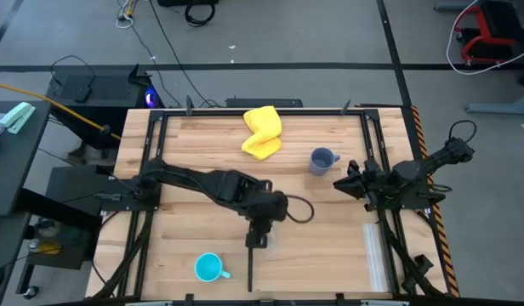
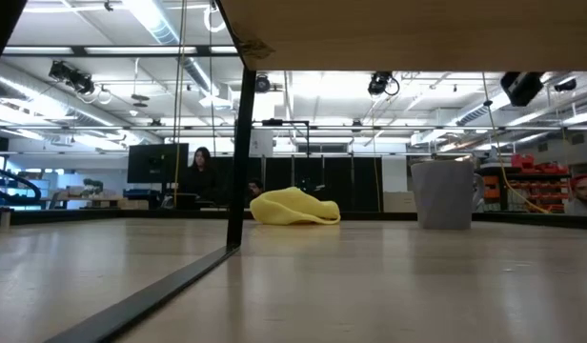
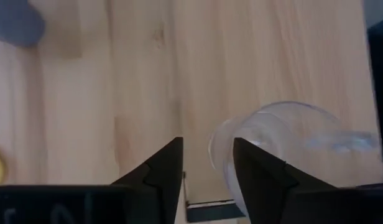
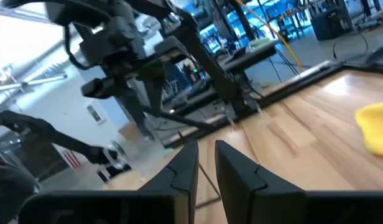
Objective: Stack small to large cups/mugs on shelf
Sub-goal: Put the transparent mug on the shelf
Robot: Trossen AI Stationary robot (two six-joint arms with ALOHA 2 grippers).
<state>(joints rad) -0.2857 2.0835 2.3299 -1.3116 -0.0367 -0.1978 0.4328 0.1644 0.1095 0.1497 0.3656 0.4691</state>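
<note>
My left gripper [image 1: 260,235] points down near the table's middle, toward the near side, open over the small clear cup [image 3: 291,146]. The low view shows neither of them. The bright cyan mug [image 1: 209,268] stands on its base near the near edge, left of that gripper. Toward the far right, the grey-blue mug [image 1: 321,160] stands upright, and it also shows in the low view [image 2: 444,195]. My right gripper [image 1: 340,184] moves, slightly open, just right of it, touching nothing. My left gripper is open over the clear cup by its rim wall [image 3: 217,149], coming from above and pointing down. One finger [image 3: 260,177] stands inside the mouth and the other [image 3: 163,174] outside. Whether the cup's base rests on wood below cannot be told.
A yellow cloth [image 1: 262,132] lies crumpled near the far edge. A wooden shelf board [image 2: 408,33] on a black post [image 2: 241,152] spans the top of the low view. A black bar [image 1: 249,268] runs toward the near edge. A clear strip [image 1: 377,255] lies at the near right.
</note>
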